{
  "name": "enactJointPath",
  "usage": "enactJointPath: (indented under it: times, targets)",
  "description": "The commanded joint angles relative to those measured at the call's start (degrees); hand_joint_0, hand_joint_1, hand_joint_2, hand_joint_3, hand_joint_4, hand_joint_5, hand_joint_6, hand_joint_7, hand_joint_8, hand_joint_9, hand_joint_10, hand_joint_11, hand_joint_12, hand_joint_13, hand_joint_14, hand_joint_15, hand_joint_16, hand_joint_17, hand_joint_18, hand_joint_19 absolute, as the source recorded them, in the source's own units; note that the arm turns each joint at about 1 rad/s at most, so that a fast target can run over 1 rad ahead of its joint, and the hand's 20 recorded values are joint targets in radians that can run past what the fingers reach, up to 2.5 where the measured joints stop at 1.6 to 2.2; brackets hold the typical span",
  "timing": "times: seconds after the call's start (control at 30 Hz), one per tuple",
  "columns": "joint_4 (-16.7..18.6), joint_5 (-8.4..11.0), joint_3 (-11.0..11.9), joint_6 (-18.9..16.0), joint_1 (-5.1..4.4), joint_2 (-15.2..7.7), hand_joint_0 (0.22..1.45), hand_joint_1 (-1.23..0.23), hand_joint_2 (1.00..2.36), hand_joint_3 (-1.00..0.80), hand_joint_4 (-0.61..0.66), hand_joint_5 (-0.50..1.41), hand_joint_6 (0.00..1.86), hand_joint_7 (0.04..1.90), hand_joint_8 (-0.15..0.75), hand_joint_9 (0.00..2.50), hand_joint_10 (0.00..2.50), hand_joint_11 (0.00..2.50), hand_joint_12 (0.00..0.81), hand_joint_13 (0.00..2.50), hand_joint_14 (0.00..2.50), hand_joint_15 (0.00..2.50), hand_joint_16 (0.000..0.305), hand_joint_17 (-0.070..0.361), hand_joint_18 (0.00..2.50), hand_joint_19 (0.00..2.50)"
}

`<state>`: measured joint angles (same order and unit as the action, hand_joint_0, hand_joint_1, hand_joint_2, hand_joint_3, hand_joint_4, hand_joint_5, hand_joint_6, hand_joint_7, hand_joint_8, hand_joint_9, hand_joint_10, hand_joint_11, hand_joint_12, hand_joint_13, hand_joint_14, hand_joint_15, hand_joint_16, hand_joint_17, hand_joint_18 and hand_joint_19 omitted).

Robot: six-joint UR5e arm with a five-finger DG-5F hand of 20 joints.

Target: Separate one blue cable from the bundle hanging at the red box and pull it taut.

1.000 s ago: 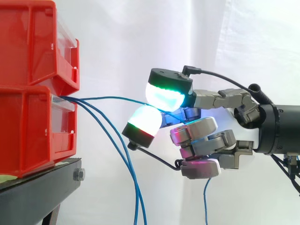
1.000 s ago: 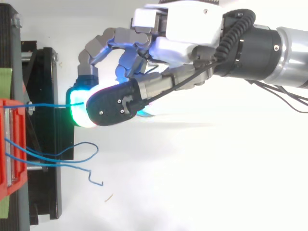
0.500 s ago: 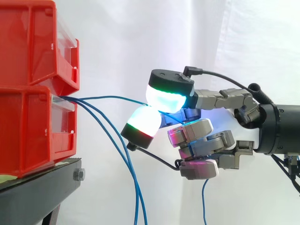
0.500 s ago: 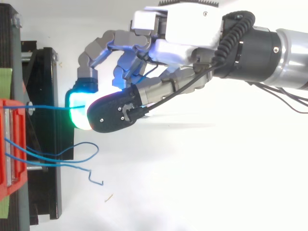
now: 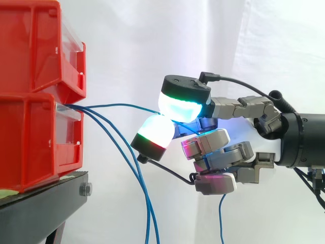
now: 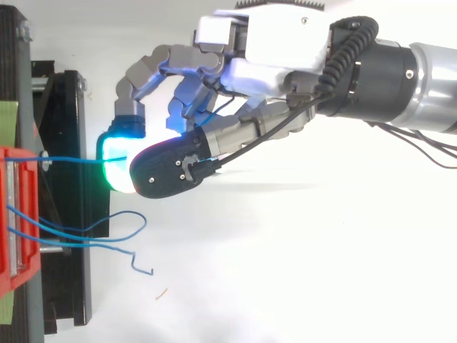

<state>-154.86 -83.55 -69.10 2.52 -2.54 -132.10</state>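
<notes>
Nearest, 2 loose blue cables (image 5: 147,218) leave the front of the lower red box (image 5: 30,142) and droop down past the black stand (image 5: 45,203) under it. From above, their ends curl just off the box's front. Behind them, 1 blue cable (image 5: 117,105) runs almost straight from that same box front out to the hand (image 5: 231,152), which sits well clear of the box. The hand is clamped on this cable: its glowing fingertips (image 5: 177,104) press together on it, and the other fingers curl underneath. Another red box (image 5: 35,46) is stacked on the lower one. Farthest back hangs the white curtain (image 5: 152,40).
</notes>
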Motion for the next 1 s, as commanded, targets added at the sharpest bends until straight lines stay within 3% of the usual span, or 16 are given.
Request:
enactJointPath:
  times: [0.0, 0.1, 0.2, 0.3, 0.53, 0.7, 0.97]
  targets:
    - [0.0, -0.03, 0.02, -0.06, -0.01, 0.0, 0.63, -0.8, 1.01, -0.27, 0.21, -0.19, 0.9, 0.88, 0.351, 0.97, 0.58, 1.32, 0.369, 1.21, 1.64, 1.22, 0.048, 0.108, 1.21, 1.06]
    - [0.0, -0.21, 0.02, -0.06, -0.01, 0.0, 0.58, -0.68, 1.0, -0.48, 0.22, -0.19, 0.89, 0.87, 0.358, 0.98, 0.55, 1.29, 0.372, 1.21, 1.63, 1.17, 0.049, 0.11, 1.2, 1.06]
    - [-0.18, -0.21, 0.02, 0.03, -0.01, 0.0, 0.55, -0.51, 1.0, -0.5, 0.21, -0.18, 0.87, 0.88, 0.366, 1.04, 0.5, 1.28, 0.382, 1.24, 1.62, 1.16, 0.05, 0.112, 1.21, 1.06]
    - [-0.18, -0.21, 0.02, 0.29, -0.01, 0.0, 0.63, -0.39, 1.0, -0.47, 0.18, -0.17, 0.85, 0.9, 0.35, 1.1, 0.41, 1.34, 0.36, 1.25, 1.62, 1.16, 0.047, 0.106, 1.22, 1.11]
    - [-0.18, -0.21, 0.02, 0.47, -0.01, 0.0, 0.64, -0.49, 1.01, -0.24, 0.21, -0.15, 0.81, 0.88, 0.363, 1.12, 0.48, 1.29, 0.387, 1.27, 1.68, 1.1, 0.052, 0.118, 1.26, 1.08]
    - [0.0, -0.03, 0.02, 0.47, -0.01, 0.0, 0.65, -0.74, 1.0, -0.03, 0.26, -0.16, 0.82, 0.85, 0.409, 1.08, 0.74, 1.13, 0.426, 1.31, 1.74, 1.02, 0.062, 0.139, 1.37, 1.01]
    - [0.0, -0.03, -0.07, 0.47, -0.18, 0.0, 0.66, -0.77, 1.0, -0.02, 0.24, -0.17, 0.85, 0.81, 0.412, 1.04, 0.81, 1.1, 0.425, 1.3, 1.7, 1.07, 0.061, 0.137, 1.35, 0.99]
